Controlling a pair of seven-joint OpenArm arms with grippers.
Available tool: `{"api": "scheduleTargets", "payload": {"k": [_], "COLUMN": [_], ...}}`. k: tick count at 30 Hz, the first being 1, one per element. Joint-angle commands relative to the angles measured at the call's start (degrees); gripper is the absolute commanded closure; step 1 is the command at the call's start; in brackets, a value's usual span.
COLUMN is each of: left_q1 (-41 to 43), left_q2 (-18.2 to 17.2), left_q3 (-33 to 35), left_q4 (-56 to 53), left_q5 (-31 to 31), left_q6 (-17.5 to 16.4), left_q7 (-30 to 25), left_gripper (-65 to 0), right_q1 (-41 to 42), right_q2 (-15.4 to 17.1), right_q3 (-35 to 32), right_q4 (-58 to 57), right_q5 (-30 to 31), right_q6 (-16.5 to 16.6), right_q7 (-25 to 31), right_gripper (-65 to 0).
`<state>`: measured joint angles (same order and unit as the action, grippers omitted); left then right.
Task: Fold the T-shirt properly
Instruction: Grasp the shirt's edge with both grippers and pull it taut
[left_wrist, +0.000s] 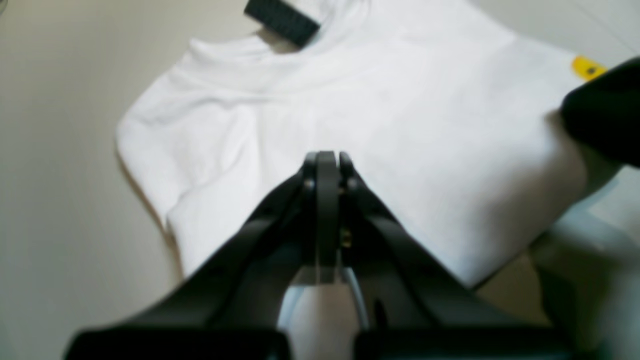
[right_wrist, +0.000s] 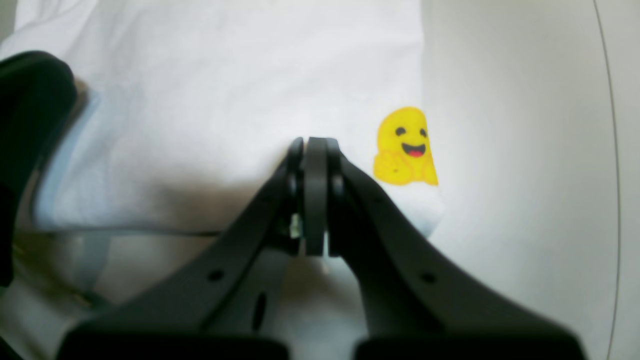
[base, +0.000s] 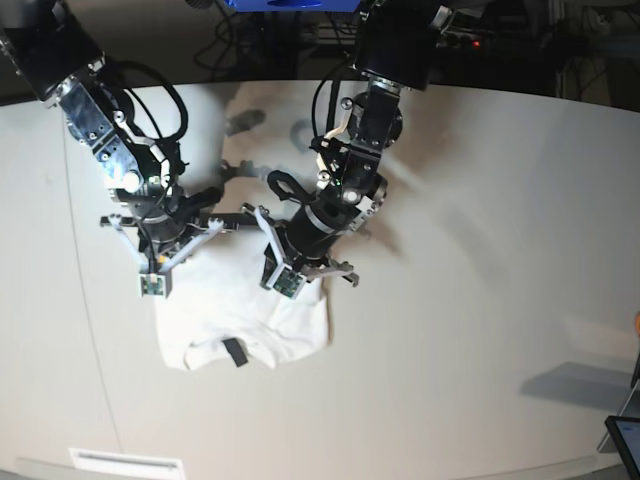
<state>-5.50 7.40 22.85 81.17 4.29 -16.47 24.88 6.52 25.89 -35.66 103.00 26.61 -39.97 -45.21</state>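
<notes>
White T-shirt (base: 240, 320) on table (base: 480, 300), both hands (left_wrist: 327, 160) (right_wrist: 316, 145) above.

t-shirt (left_wrist: 400, 140) white on the side facing up, black neck label (left_wrist: 281, 20) at 12 o'clock in the left wrist view. yellow smiling face print (right_wrist: 406, 147) with black eyes and red mouth at 3 o'clock of the shirt in the right wrist view. grippers black. table (base: 480, 300) off-white, pale grey in shadow.

wrist views: soft, blurred, edges bent | base view: sharp, dim surround, short shadows
</notes>
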Motion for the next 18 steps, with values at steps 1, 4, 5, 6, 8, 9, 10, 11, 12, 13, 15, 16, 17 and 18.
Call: {"api": "scheduleTargets", "payload": {"k": [1, 4, 5, 6, 8, 9, 10, 11, 12, 13, 15, 16, 17, 18], "left_q1": [-1.8, -2.3, -2.8, -3.0, -3.1, -3.0, -2.7, -2.6, -2.1, -1.5, -0.9, -0.5, -0.1, 0.3], "left_q2": [1.2, 1.3, 1.3, 1.3, 1.3, 1.3, 1.1, 0.8, 0.6, -0.1, -0.9, -1.1, -1.9, -2.4], "left_q3": [0.1, 0.0, 0.0, 0.1, 0.1, 0.1, 0.1, 0.2, 0.2, 0.2, 0.2, 0.2, 0.2, 0.2], "left_q4": [0.2, -3.6, -4.9, -6.2, -8.2, -8.8, -9.2, -9.5, -9.6, -9.6, -9.4, -9.5, -9.5, -9.4], "left_q5": [-0.5, -0.5, -0.5, -0.5, -0.5, -0.4, -0.1, -0.1, 0.0, 0.0, 0.0, 0.1, 0.1, 0.1], "left_q6": [0.2, 0.2, 0.2, 0.2, 0.2, 0.2, 0.2, 0.2, 0.2, 0.2, 0.2, 0.2, 0.2, 0.2], "left_q7": [-2.4, -2.9, -3.0, -3.0, -3.0, -3.0, -3.0, -3.0, -2.9, -2.9, -2.9, -2.8, -2.8, -2.8], "left_gripper": [0.0, 0.0, 0.0, 0.0, 0.0, 0.0, 0.0, 0.0, 0.0, 0.0, 0.0, 0.0, 0.0, 0.0], "right_q1": [1.3, 1.3, 1.5, 1.5, 1.3, 1.2, 0.6, -0.1, -0.5, -0.9, -1.5, -1.8, -2.1, -2.2], "right_q2": [0.8, 0.8, 0.7, 0.7, 0.7, 0.7, 0.7, 0.8, 0.8, 0.8, 0.8, 0.8, 0.8, 0.8], "right_q3": [0.6, 0.5, 0.4, 0.4, 0.3, 0.3, 0.3, 0.3, 0.3, 0.3, 0.3, 0.3, 0.3, 0.3], "right_q4": [1.0, -0.5, -1.4, -2.6, -4.2, -4.8, -5.2, -5.4, -5.6, -6.1, -7.0, -7.5, -7.8, -7.9], "right_q5": [-0.8, -0.8, -0.8, -0.8, -0.8, -0.8, -0.8, -0.8, -0.8, -0.8, -0.8, -0.8, -0.8, -0.8], "right_q6": [0.0, 0.0, 0.0, 0.0, 0.0, 0.0, 0.0, 0.0, 0.0, 0.0, 0.0, 0.0, 0.0, 0.0], "right_q7": [1.8, 2.3, 2.4, 2.4, 2.7, 3.5, 4.4, 4.9, 5.1, 5.3, 5.3, 5.3, 5.9, 6.5], "right_gripper": [-0.1, -0.1, -0.1, -0.1, -0.1, -0.1, -0.1, -0.1, -0.1, -0.1, -0.1, -0.1, -0.1, -0.1]}}
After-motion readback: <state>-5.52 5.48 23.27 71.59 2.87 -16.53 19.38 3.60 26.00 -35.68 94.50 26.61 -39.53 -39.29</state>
